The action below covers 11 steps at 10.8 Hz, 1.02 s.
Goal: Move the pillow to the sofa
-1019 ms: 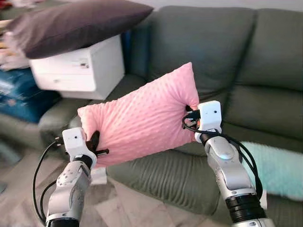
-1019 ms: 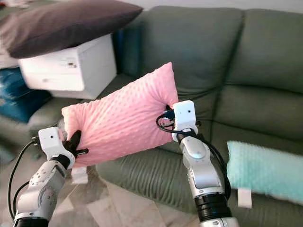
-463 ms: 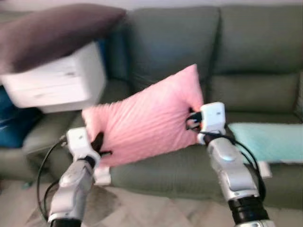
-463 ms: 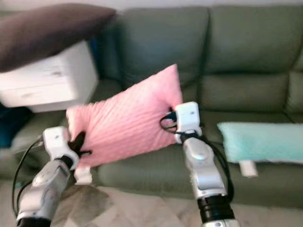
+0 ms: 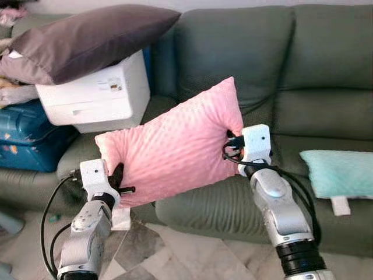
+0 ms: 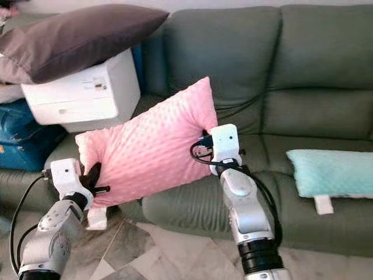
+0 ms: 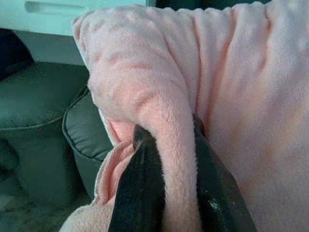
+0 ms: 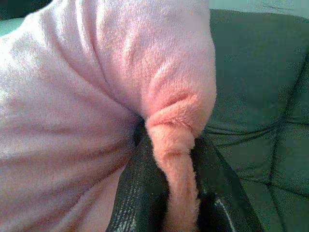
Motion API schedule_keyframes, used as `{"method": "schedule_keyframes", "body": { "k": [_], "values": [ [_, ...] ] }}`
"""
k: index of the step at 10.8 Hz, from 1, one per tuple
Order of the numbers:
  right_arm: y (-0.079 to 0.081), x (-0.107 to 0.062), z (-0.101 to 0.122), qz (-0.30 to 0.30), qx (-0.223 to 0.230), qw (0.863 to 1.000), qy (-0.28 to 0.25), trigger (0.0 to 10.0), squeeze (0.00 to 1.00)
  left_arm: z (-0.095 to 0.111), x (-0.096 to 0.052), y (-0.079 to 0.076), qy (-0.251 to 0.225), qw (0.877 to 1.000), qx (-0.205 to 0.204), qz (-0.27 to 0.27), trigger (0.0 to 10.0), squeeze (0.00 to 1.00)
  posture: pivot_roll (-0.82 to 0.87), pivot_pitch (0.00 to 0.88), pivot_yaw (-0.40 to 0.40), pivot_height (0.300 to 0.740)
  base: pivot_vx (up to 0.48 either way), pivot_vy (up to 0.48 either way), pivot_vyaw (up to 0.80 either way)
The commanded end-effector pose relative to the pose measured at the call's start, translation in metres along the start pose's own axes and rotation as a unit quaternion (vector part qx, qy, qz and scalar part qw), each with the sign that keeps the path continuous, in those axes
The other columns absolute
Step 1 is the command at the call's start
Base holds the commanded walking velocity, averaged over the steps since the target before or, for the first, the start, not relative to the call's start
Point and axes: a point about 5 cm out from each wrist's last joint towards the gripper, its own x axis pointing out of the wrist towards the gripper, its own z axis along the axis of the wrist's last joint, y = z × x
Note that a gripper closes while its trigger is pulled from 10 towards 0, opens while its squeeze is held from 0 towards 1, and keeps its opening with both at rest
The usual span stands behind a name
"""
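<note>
In the left eye view, the pink pillow (image 5: 175,146) hangs in the air in front of the green sofa (image 5: 291,70), tilted with its right corner higher. Its fabric is soft and dotted with small raised bumps. The left gripper (image 5: 119,178) pinches its lower left edge and the right gripper (image 5: 231,144) pinches its right edge; the fingertips of both are buried in the fabric. A dark grey pillow (image 5: 87,38) lies on a white printer (image 5: 96,93) at the sofa's left end, beside a blue suitcase (image 5: 26,137). A teal cushion (image 5: 338,172), cut off at the frame edge, rests on the seat.

In the left wrist view, black fingers (image 7: 140,193) squeeze a fold of plush pink fleece.

In the right wrist view, the fingers (image 8: 140,193) clamp a bunched pink corner above smooth green leather.
</note>
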Motion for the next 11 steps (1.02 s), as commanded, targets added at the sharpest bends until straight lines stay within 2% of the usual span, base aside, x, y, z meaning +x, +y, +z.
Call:
{"method": "schedule_keyframes", "body": {
  "k": [1, 6, 9, 11],
  "values": [
    [-0.002, 0.0017, 0.0074, -0.009, -0.001, 1.0, -0.015, 10.0, 0.0, 0.0072, -0.0001, 0.0008, -0.016, 1.0, 0.008, -0.003, 10.0, 0.0, -0.2, 0.012, 0.096, 0.74, 0.0, 0.0, 0.0],
    [-0.0029, 0.0016, 0.007, -0.011, -0.002, 1.0, -0.012, 10.0, 0.0, 0.0092, 0.0008, -0.0015, -0.031, 0.999, 0.017, -0.012, 10.0, 0.0, -0.21, 0.013, 0.096, 0.74, 0.0, 0.0, -0.73],
    [-0.0032, 0.0009, 0.0066, -0.012, -0.003, 1.0, -0.014, 10.0, 0.0, 0.0107, -0.0006, -0.0015, -0.038, 0.999, 0.009, -0.02, 10.0, 0.0, -0.21, 0.014, 0.098, 0.74, 0.0, 0.0, 0.0],
    [-0.004, 0.001, 0.0042, -0.019, 0.002, 1.0, -0.004, 10.0, 0.0, 0.0092, -0.0042, 0.0075, -0.035, 0.999, 0.038, -0.015, 10.0, 0.0, -0.2, 0.016, 0.096, 0.74, 0.0, 0.0, -0.75]
  ]
}}
